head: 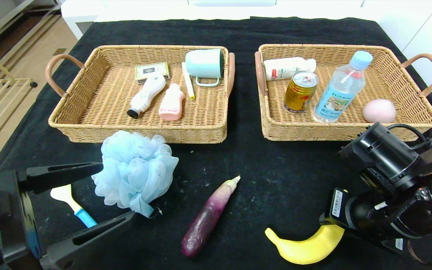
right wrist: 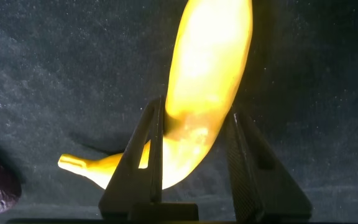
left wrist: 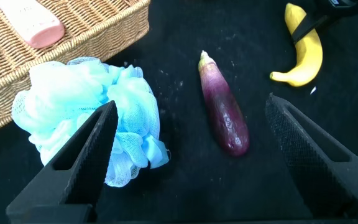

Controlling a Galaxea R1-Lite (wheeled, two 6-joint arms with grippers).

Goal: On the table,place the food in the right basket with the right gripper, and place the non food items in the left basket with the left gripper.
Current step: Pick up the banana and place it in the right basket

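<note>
Right gripper [head: 345, 225] is down on the near right of the table, around one curved yellow banana [head: 306, 245]; beside it lie one purple eggplant [head: 208, 217] and one pale blue bath pouf [head: 135, 172], before two wicker baskets, left basket [head: 88, 123] and right basket [head: 272, 131]. Left gripper [left wrist: 191, 162] hangs with jaws spread wide, one beside the pouf [left wrist: 98, 134]. Right wrist view shows the fingers [right wrist: 145, 158] straddling the banana [right wrist: 207, 81], both touching its skin.

Woven wicker basket [head: 88, 127], matt black cloth [head: 276, 168], glossy banana [head: 306, 247]
</note>
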